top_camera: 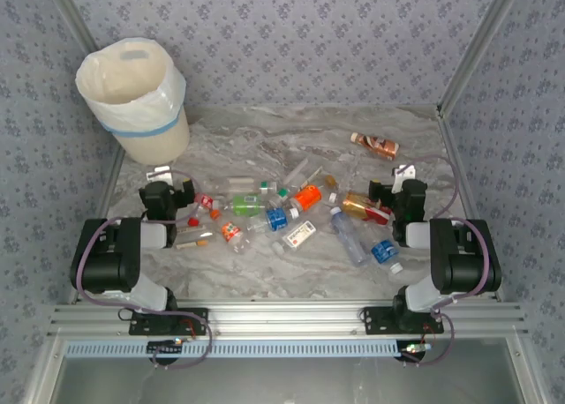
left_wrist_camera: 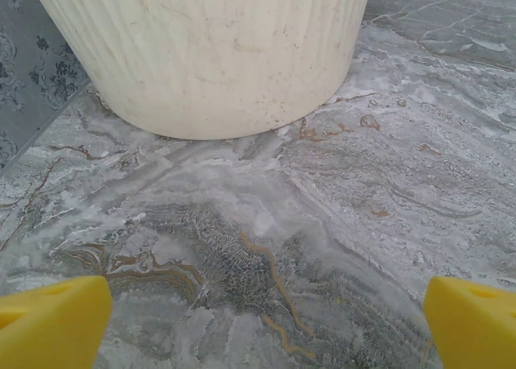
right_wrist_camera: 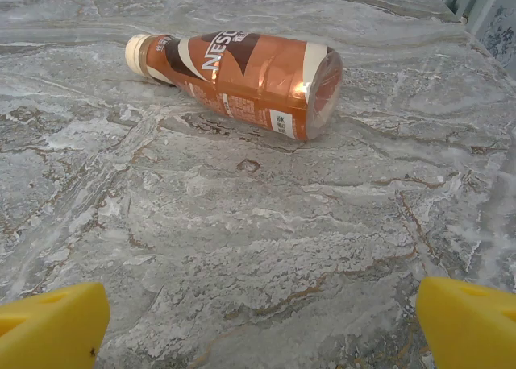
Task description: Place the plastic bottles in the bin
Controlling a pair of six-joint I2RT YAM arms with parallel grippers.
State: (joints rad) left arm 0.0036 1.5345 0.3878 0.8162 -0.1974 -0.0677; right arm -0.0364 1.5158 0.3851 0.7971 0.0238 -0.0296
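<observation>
Two grippers logged, both empty. Left gripper (top_camera: 168,185) stood at the 9 o'clock side of the table (top_camera: 265,276). Its jaws were spread wide: the wrist camera showed the yellow fingertips (left_wrist_camera: 48,325) at the two bottom corners with bare marble between them. Right gripper (top_camera: 404,188) stood at the 3 o'clock side, also spread wide. Its own yellow tips sat at the bottom corners of the right wrist view, with only table surface between them.

Bin (top_camera: 154,144) stood upright in the table's 10 o'clock corner, at 11 o'clock from the left gripper and apart from it. A white bag (top_camera: 132,78) lined it and folded over the rim, and a light blue band (top_camera: 146,129) ran around it. The left wrist camera saw its ribbed cream wall at 12 o'clock, base flat on the table.

About a dozen bottles (top_camera: 276,219) lay scattered on the table between the two grippers, none in the bin so far as the top view showed.
- Orange-labelled bottle (top_camera: 307,197) lay near the middle of the group.
- Green-labelled bottle (top_camera: 247,208) lay at 9 o'clock from it.
- White-labelled bottle (top_camera: 300,235) lay at 6 o'clock from it.
- Long clear bottle (top_camera: 350,236) lay toward the right gripper, with a blue-labelled one (top_camera: 384,251) just beside it at 4 o'clock.
- Gold-and-red bottle (top_camera: 364,205) lay just beside the right gripper, at its 9 o'clock. Contact could not be told.

Brown bottle (right_wrist_camera: 242,75) lay alone on its side, well apart from the group, at 11 o'clock from the right gripper. Its cream cap (right_wrist_camera: 137,51) pointed to 9 o'clock in the wrist view.
</observation>
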